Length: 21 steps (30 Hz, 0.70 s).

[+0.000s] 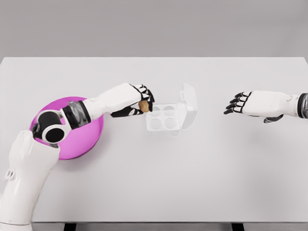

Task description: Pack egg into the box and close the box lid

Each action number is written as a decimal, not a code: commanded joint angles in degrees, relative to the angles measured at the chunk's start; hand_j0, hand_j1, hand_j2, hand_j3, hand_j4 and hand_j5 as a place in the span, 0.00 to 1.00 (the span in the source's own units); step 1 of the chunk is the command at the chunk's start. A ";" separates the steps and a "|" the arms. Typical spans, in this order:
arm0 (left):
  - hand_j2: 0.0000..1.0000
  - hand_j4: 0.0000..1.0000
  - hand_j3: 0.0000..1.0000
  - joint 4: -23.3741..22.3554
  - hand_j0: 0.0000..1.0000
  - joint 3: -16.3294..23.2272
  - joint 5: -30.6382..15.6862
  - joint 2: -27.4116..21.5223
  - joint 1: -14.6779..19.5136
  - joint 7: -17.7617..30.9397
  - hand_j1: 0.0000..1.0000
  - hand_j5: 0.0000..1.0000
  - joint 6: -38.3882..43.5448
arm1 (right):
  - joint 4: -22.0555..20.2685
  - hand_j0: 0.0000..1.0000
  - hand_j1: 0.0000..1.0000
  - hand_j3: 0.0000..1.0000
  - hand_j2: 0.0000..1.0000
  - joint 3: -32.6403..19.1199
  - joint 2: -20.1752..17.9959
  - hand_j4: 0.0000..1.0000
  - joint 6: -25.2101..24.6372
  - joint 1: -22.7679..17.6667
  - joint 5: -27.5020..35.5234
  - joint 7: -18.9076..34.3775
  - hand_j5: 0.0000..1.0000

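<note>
Left hand grasps the egg, long axis upright, beside the open box.

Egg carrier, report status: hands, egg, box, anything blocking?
Left hand shut on egg, just left of open box. Right hand open, idle on the right. Four cups empty, lid up. Path clear.

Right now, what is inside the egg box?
The egg box shows four empty round cups, lid standing open. The egg is in the left hand beside the box's left edge, not in it.
</note>
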State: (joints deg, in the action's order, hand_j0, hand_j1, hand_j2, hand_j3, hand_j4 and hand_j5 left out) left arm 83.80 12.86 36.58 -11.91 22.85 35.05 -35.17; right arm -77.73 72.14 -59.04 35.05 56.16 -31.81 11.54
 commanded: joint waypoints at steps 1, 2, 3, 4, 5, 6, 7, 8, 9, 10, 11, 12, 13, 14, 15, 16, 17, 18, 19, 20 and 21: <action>0.42 0.42 0.42 -0.83 0.42 -0.03 0.51 1.19 0.00 -0.05 0.42 0.42 0.17 | 0.04 1.00 1.00 1.00 1.00 -0.07 -0.03 1.00 -0.05 0.00 0.25 -0.02 1.00; 0.42 0.42 0.42 -1.27 0.42 0.06 0.51 1.45 0.00 -0.05 0.42 0.42 0.17 | 0.04 1.00 1.00 1.00 1.00 -0.07 -0.03 1.00 -0.05 0.09 0.25 -0.02 1.00; 0.42 0.42 0.42 -1.80 0.42 0.58 0.77 1.71 0.18 -0.05 0.42 0.42 0.17 | 0.04 1.00 1.00 1.00 1.00 -0.07 0.06 1.00 -0.05 0.09 0.25 -0.02 1.00; 0.42 0.42 0.42 -2.23 0.42 0.67 0.77 2.07 0.70 -0.05 0.42 0.42 0.17 | 0.04 1.00 1.00 1.00 1.00 -0.07 0.06 1.00 -0.05 0.09 0.25 -0.02 1.00; 0.42 0.42 0.42 -2.94 0.42 0.76 0.86 2.15 0.97 -0.05 0.42 0.42 0.17 | 0.04 1.00 1.00 1.00 1.00 -0.07 0.06 1.00 -0.05 0.09 0.25 -0.02 1.00; 0.42 0.42 0.42 -3.55 0.42 0.85 0.86 2.24 1.14 -0.05 0.42 0.42 0.17 | 0.04 1.00 1.00 1.00 1.00 -0.07 0.06 1.00 -0.05 0.00 0.26 -0.02 1.00; 0.42 0.42 0.42 -4.08 0.42 0.85 0.95 2.42 1.23 -0.05 0.42 0.42 0.17 | 0.04 1.00 1.00 1.00 1.00 -0.07 0.06 1.00 -0.05 0.00 0.34 -0.02 1.00; 0.42 0.42 0.42 -4.52 0.42 0.85 1.21 2.95 1.49 -0.05 0.42 0.42 0.17 | 0.04 1.00 1.00 1.00 1.00 -0.07 0.06 1.00 -0.05 0.00 0.34 -0.02 1.00; 0.42 0.42 0.42 -4.70 0.42 0.85 2.44 3.21 1.85 -0.05 0.42 0.42 0.17 | 0.04 1.00 1.00 1.00 1.00 -0.07 0.06 1.00 -0.05 0.09 0.34 -0.02 1.00; 0.42 0.42 0.42 -5.05 0.42 0.85 2.62 3.74 1.93 -0.05 0.42 0.42 0.17 | 0.04 1.00 1.00 1.00 1.00 -0.07 0.06 1.00 -0.05 0.09 0.34 -0.02 1.00; 0.42 0.42 0.42 -5.05 0.42 0.85 2.71 3.91 1.93 -0.05 0.42 0.42 0.17 | 0.04 1.00 1.00 1.00 1.00 -0.07 0.06 1.00 -0.05 0.09 0.34 -0.02 1.00; 0.42 0.42 0.42 -5.05 0.42 0.85 3.23 4.61 1.93 -0.05 0.42 0.42 0.17 | 0.04 1.00 1.00 1.00 1.00 -0.07 0.06 1.00 -0.05 0.09 0.34 -0.02 1.00; 0.42 0.42 0.42 -5.14 0.42 0.93 4.20 5.93 1.93 -0.05 0.42 0.42 0.17 | 0.04 1.00 1.00 1.00 1.00 -0.07 0.06 1.00 -0.05 0.09 0.34 -0.02 1.00; 0.42 0.42 0.42 -5.14 0.42 0.85 4.64 6.29 1.93 -0.05 0.42 0.42 0.17 | 0.04 1.00 1.00 1.00 1.00 -0.07 0.06 1.00 -0.05 0.09 0.34 -0.02 1.00; 0.42 0.42 0.42 -5.14 0.42 0.93 4.73 6.46 1.93 -0.05 0.42 0.42 0.17 | 0.04 1.00 1.00 1.00 1.00 -0.07 0.06 1.00 -0.05 0.09 0.43 -0.02 1.00; 0.42 0.42 0.42 -5.14 0.42 0.93 4.73 6.64 1.93 -0.05 0.42 0.42 0.17 | 0.04 1.00 1.00 1.00 1.00 -0.07 0.06 1.00 -0.05 0.09 0.34 -0.02 1.00; 0.42 0.42 0.42 -5.14 0.42 0.93 5.08 7.16 1.93 -0.05 0.42 0.42 0.17 | 0.04 1.00 1.00 1.00 1.00 -0.07 0.06 1.00 -0.05 0.09 0.34 -0.02 1.00; 0.42 0.42 0.42 -5.49 0.42 0.93 5.52 7.51 1.93 -0.05 0.42 0.42 0.17 | 0.04 1.00 1.00 1.00 1.00 -0.07 0.06 1.00 -0.05 0.09 0.43 -0.02 1.00; 0.42 0.42 0.42 -6.37 0.42 0.93 5.61 7.96 2.37 -0.05 0.42 0.42 0.17 | 0.04 1.00 1.00 1.00 1.00 -0.07 0.06 1.00 -0.05 0.09 0.43 -0.02 1.00; 0.42 0.42 0.42 -6.80 0.42 0.93 5.70 8.04 2.72 -0.05 0.42 0.42 0.17 | 0.04 1.00 1.00 1.00 1.00 -0.07 0.06 1.00 -0.05 0.09 0.34 -0.02 1.00; 0.42 0.42 0.42 -7.07 0.42 1.72 5.87 8.22 2.90 -0.05 0.42 0.42 0.17 | 0.04 1.00 1.00 1.00 1.00 -0.07 0.06 1.00 -0.05 0.09 0.43 -0.02 1.00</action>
State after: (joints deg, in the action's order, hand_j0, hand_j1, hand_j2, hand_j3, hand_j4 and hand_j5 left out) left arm 77.41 14.27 42.44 -4.31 26.19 35.04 -35.16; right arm -77.69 72.15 -58.95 35.05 56.16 -31.65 11.53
